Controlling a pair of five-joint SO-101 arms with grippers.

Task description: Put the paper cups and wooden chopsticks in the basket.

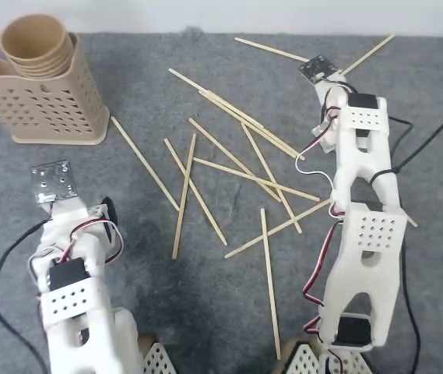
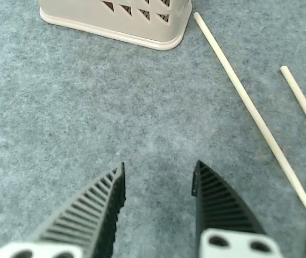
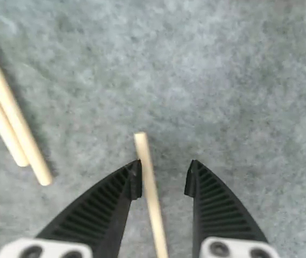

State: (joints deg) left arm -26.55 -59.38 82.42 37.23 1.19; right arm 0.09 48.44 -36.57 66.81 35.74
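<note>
Far from the basket (image 1: 50, 109), the right gripper (image 3: 163, 169) stands spread astride 1 end of a chopstick (image 3: 144, 161), not yet pinching it; chopstick pickup looks to be the step in hand, and next the jaws must close squarely; the left gripper (image 2: 158, 172), also spread, hangs over bare mat (image 1: 205, 312) near the basket; stacked paper cups (image 1: 38, 43) already sit inside the basket; other chopsticks (image 1: 184, 195), thin and pale, lie scattered beside it.

basket (image 1: 50, 109) beige, slotted | cups (image 1: 38, 43) brown | chopsticks (image 1: 184, 195) pale tan | mat (image 1: 167, 312) grey
</note>
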